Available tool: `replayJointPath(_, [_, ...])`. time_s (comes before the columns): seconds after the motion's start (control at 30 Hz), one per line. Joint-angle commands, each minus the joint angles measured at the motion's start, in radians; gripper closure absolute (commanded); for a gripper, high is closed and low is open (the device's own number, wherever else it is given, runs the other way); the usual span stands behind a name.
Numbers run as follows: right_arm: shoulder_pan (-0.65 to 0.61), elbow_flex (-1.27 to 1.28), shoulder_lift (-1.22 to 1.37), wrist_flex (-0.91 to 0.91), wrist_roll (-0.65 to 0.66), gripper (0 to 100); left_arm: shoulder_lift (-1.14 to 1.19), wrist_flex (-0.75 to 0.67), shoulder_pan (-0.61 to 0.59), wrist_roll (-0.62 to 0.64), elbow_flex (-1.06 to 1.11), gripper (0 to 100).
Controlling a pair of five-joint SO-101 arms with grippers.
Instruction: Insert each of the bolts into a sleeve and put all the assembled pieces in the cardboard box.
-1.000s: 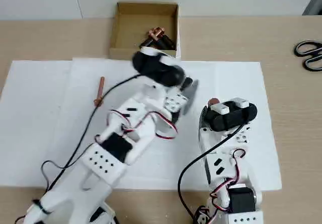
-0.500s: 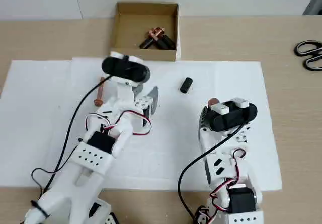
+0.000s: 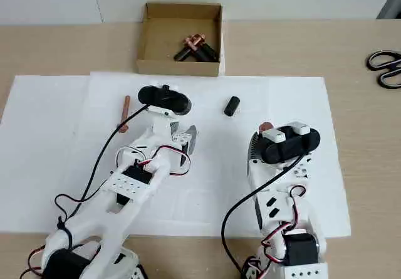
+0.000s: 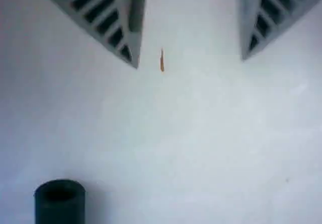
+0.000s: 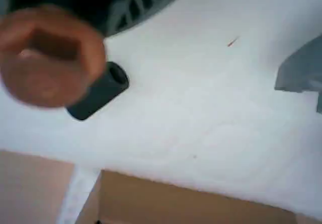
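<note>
Left gripper (image 4: 188, 58): jaws spread, empty, over the white paper (image 3: 56, 166)
Right gripper (image 3: 264, 131): pinching a held bolt (image 5: 50, 58)
Sleeve (image 3: 232, 106): lying on the paper
Loose bolt (image 3: 124, 114): on the paper, beside the left arm
Cardboard box (image 3: 150, 41): holds assembled pieces (image 3: 197, 47)

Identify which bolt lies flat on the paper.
The bolt left of the left gripper. Another is up at the right gripper; the rest sit sleeved in the box.
</note>
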Motion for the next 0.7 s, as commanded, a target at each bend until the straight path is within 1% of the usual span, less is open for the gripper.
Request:
replayJointPath(0.0, [0.002, -0.011, -0.018, -0.016, -0.009, 99.5, -0.006, -0.026, -0.008, 0.002, -0.015, 87])
replayJointPath(0.43, [0.002, -0.009, -0.018, -0.015, -0.009, 99.5, -0.006, -0.026, -0.008, 0.002, -0.015, 87])
replayJointPath(0.67, [-0.004, 0.061, -0.019, -0.025, -0.011, 99.5, -0.006, -0.026, -0.008, 0.002, -0.015, 87])
